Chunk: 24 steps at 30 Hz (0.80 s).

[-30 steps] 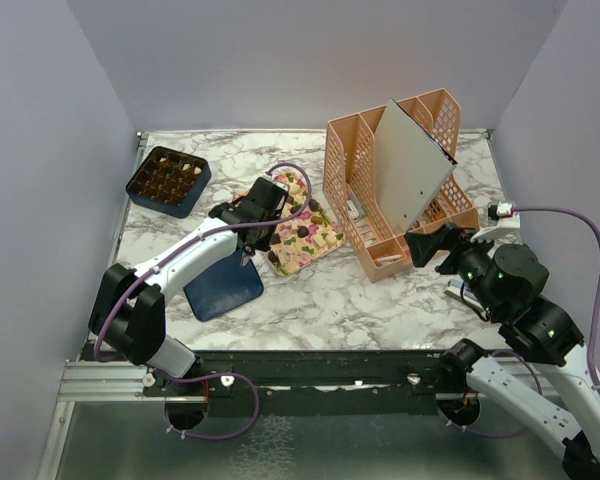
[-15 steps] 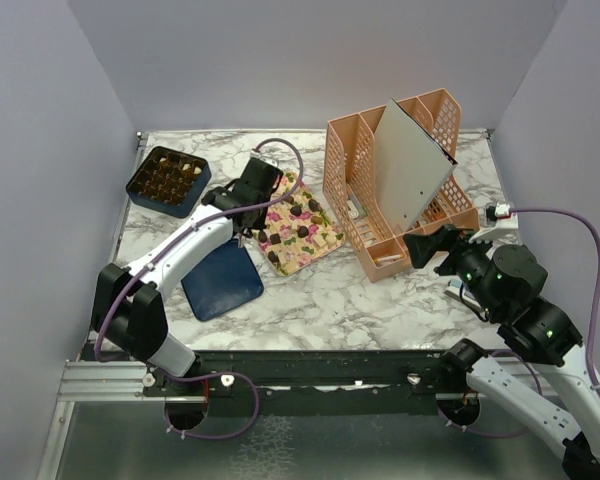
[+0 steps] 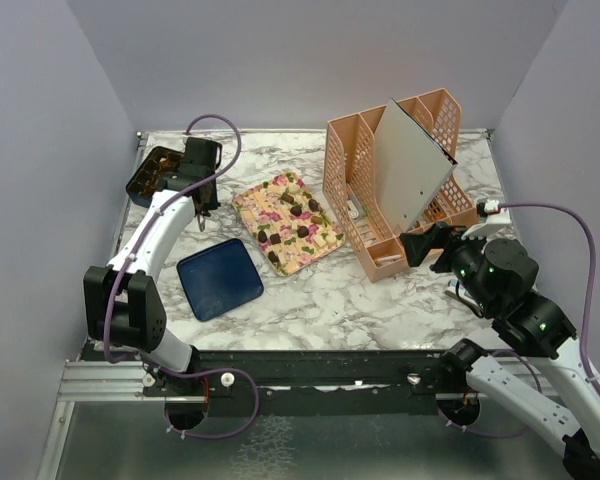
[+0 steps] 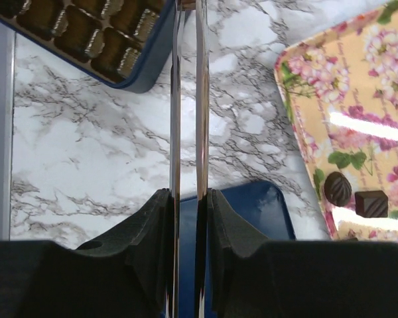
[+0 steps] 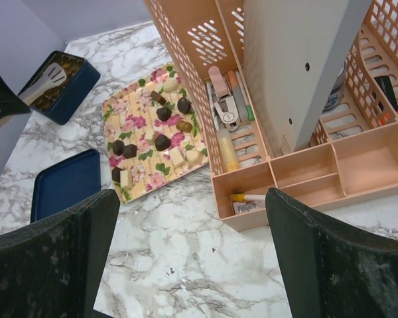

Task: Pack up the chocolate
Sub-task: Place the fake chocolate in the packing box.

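The chocolate (image 3: pixel 292 226) lies as several dark and cream pieces on a floral tray (image 3: pixel 252 203), seen also in the right wrist view as chocolate (image 5: pixel 162 142) and at the right edge of the left wrist view as chocolate (image 4: pixel 337 188). My left gripper (image 3: pixel 195 180) (image 4: pixel 188 195) is shut on metal tongs (image 4: pixel 187 99). The tongs reach up to the dark blue gridded box (image 3: pixel 156 178) (image 4: pixel 93 40) (image 5: pixel 79 83), and their tip (image 5: pixel 50 74) hangs over it. What the tip carries is hidden. My right gripper (image 3: pixel 430 245) (image 5: pixel 192 258) stands open and empty beside the organiser.
The box's blue lid (image 3: pixel 218 278) (image 5: pixel 63 185) lies flat in front of the tray. A peach desk organiser (image 3: pixel 365 215) (image 5: pixel 298 165) with a grey board leaning in it stands at the right, pens in its slots. Walls close in on three sides.
My left arm has swung left and away, carrying the tongs from above the floral tray to the blue box. The right arm has barely moved.
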{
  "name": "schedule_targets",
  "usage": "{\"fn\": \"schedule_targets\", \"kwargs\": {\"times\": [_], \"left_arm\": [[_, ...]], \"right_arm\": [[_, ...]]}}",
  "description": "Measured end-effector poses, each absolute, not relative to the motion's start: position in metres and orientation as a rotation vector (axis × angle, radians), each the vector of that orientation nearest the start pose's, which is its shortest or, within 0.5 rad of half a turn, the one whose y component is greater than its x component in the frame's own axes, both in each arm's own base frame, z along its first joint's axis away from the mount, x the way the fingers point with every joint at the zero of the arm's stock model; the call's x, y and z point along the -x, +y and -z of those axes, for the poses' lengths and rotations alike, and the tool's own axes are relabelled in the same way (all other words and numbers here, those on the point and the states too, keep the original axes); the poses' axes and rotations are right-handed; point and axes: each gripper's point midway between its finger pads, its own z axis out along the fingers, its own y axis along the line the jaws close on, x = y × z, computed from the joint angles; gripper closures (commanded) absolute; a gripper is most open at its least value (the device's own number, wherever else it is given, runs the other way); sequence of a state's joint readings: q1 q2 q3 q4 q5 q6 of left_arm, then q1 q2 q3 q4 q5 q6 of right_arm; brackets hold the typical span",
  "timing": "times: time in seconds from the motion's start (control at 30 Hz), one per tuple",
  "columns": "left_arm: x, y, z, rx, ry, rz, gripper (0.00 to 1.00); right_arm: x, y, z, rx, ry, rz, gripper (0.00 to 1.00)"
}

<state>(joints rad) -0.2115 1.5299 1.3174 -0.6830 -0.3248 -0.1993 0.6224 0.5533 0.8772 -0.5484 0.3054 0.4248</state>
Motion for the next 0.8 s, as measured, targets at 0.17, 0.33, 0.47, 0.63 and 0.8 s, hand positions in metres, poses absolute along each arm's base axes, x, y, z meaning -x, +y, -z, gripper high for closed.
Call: {"fn": "schedule_targets", "kwargs": {"times": [0.17, 0.33, 0.47, 0.63, 0.8], "left_arm": [[-0.388, -0.005, -0.173, 0.219, 2.4, -0.22, 0.71], [-0.392, 0.009, -0.166, 0.266, 2.412, -0.211, 0.69], [-0.396, 0.01, -0.156, 0.276, 2.436, -0.197, 0.69], [-0.405, 0.01, -0.153, 0.283, 2.437, -0.178, 0.68], [-0.415, 0.012, -0.157, 0.291, 2.42, -0.171, 0.65]], "right_arm": [[-0.217, 0.111, -0.295, -0.041, 1.812, -0.476, 0.03], [-0.218, 0.112, -0.294, -0.041, 1.813, -0.476, 0.03], [-0.218, 0.112, -0.294, -0.04, 1.817, -0.473, 0.03], [-0.218, 0.112, -0.294, -0.037, 1.817, -0.471, 0.03], [-0.218, 0.111, -0.296, -0.037, 1.812, -0.473, 0.03]]}}
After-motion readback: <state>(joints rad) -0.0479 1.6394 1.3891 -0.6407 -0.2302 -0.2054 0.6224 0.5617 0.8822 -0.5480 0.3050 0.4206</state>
